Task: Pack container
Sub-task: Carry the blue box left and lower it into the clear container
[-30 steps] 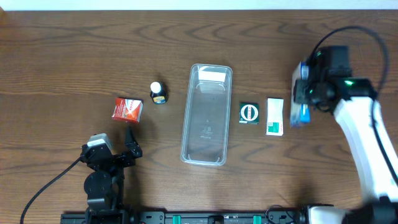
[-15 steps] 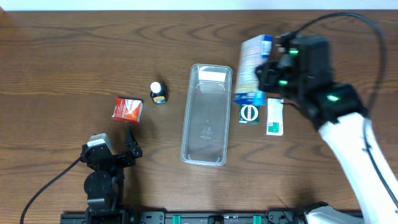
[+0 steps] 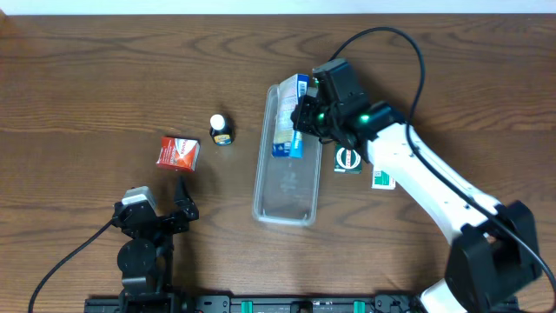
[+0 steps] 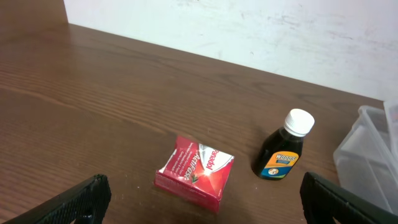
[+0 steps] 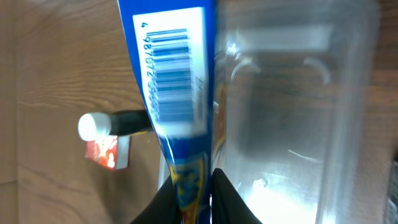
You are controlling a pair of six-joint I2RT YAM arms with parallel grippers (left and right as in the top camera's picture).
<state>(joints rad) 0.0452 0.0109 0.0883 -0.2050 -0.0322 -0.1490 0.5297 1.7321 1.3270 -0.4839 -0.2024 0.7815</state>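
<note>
Pinching a blue and white packet (image 3: 287, 122) in the right end effector (image 5: 194, 198), fingers closed narrowly on its lower edge, barcode side facing the wrist camera. Holding it tilted over the far end of the container (image 3: 285, 187). Touching the container floor or not: impossible to tell.

Reaching in from the right, arm passing over a small green and black box (image 3: 348, 158) just beside the container's rim, and partly covering a white and green box (image 3: 383, 169) next to it.

Lying on the table (image 3: 87, 69) to the container's left: a red box (image 3: 178, 151), and nearer the container a small dark bottle (image 3: 221, 129) with a white cap, standing upright, apart from the rim.

Resting low near the table's front edge, the left end effector (image 3: 185, 200), fingers spread wide, gripping nothing, pointing toward the red box.

Sitting lengthwise at mid-table, the container, clear, open-topped, between bottle and green box.
</note>
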